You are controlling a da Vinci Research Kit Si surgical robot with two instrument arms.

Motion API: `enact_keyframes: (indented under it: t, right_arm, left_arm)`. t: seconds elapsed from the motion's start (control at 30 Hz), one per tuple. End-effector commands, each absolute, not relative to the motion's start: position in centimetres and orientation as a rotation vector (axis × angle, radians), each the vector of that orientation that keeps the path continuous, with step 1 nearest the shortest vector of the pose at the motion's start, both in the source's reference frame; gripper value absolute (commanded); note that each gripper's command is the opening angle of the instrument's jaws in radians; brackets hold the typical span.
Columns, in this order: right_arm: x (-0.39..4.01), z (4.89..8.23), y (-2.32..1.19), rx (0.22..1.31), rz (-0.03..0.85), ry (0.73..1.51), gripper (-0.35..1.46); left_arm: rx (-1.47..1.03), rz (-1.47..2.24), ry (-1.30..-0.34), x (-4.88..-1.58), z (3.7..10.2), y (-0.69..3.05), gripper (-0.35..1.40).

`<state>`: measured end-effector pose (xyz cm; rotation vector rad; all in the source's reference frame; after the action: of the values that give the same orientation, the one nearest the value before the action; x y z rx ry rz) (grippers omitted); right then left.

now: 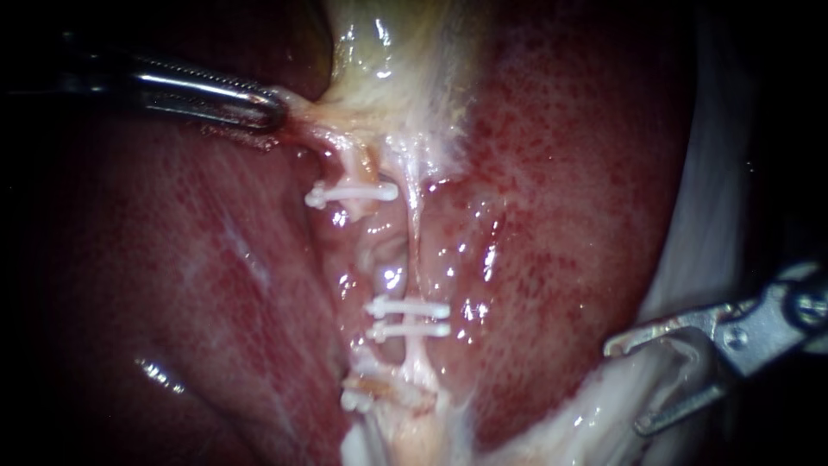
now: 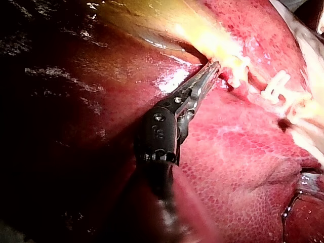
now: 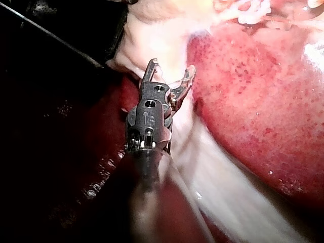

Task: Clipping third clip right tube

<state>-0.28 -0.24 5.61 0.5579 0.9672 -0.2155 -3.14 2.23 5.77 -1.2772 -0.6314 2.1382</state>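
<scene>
Left instrument: the slender steel left instrument [image 1: 272, 108] is holding its end effector closed, both ridged jaws pinching a pale pink tissue fold [image 1: 304, 112] at the foot of the yellowish gallbladder [image 1: 379, 52].
Right instrument: the grey metal right instrument [image 1: 625, 388] is holding its end effector wide open, with a clear gap between its two hooked jaws. It is gripping nothing and hovering over a pale whitish sheet [image 1: 690, 216] beside the mottled dark red liver [image 1: 561, 173].
Task's thing: the thin pale right tube [image 1: 416, 224] is lying well apart from the right end effector, ahead of its open mouth. It is running close past the tip of the left end effector.
Clips: two white plastic clips [image 1: 407, 308] are sitting side by side across the right tube. An upper white clip [image 1: 352, 194] is sitting just beyond the left end effector's tip, and a lower white clip [image 1: 358, 399] lies farther along.
Writing: small marks on the dark wrist housings are showing in the wrist views, too small to tell.
Endoscope view only: both instruments and all four clips are showing together.
Left wrist view only: the closed jaws are showing from behind, with several white clips ahead and to the side.
Right wrist view only: the open jaws are showing from behind, with white clips far ahead.
</scene>
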Motion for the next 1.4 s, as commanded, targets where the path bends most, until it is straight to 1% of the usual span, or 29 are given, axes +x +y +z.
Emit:
enact_keyframes:
  t: [0.03,0.13,0.4,0.47,0.57,0.6,0.67,0.73,0.87,1.03,1.1,1.17,1.3,1.4]
  right_arm:
    - [-0.28,5.61,-0.24,0.555,-0.212,0.970,0.50]
    - [-0.27,5.60,-0.24,0.555,-0.212,0.971,0.50]
    - [-0.23,5.57,-0.25,0.558,-0.204,0.997,0.50]
    - [-0.20,5.55,-0.25,0.560,-0.201,1.007,0.50]
    - [-0.11,5.51,-0.20,0.572,-0.189,1.044,0.50]
    - [-0.05,5.49,-0.17,0.575,-0.186,1.067,0.50]
    - [0.09,5.46,-0.09,0.595,-0.138,1.086,0.50]
    - [0.27,5.43,0.02,0.617,-0.072,1.103,0.50]
    - [0.63,5.41,0.22,0.677,0.079,1.116,0.50]
    - [1.05,5.55,0.32,0.738,0.258,1.176,0.50]
    - [1.18,5.63,0.35,0.759,0.312,1.185,0.50]
    - [1.29,5.74,0.37,0.770,0.345,1.186,0.50]
    - [1.54,6.09,0.40,0.769,0.396,1.185,0.50]
    - [1.64,6.31,0.43,0.762,0.431,1.189,0.50]
  left_arm:
    - [-1.277,2.137,-0.631,-3.13,5.75,2.24,-0.35]
    - [-1.278,2.134,-0.644,-3.04,5.64,2.32,-0.35]
    - [-1.283,2.101,-0.588,-2.65,5.24,2.62,-0.35]
    - [-1.283,2.096,-0.584,-2.62,5.20,2.63,-0.35]
    - [-1.281,2.095,-0.580,-2.63,5.19,2.60,-0.35]
    - [-1.281,2.095,-0.578,-2.64,5.19,2.59,-0.35]
    - [-1.280,2.095,-0.576,-2.66,5.19,2.58,-0.35]
    - [-1.280,2.095,-0.576,-2.66,5.19,2.58,-0.35]
    - [-1.280,2.095,-0.575,-2.66,5.19,2.58,-0.35]
    - [-1.280,2.095,-0.575,-2.66,5.18,2.57,-0.35]
    - [-1.280,2.095,-0.575,-2.66,5.18,2.57,-0.35]
    - [-1.279,2.095,-0.575,-2.66,5.18,2.57,-0.35]
    - [-1.279,2.095,-0.574,-2.66,5.19,2.57,-0.35]
    - [-1.279,2.095,-0.574,-2.66,5.18,2.57,-0.35]
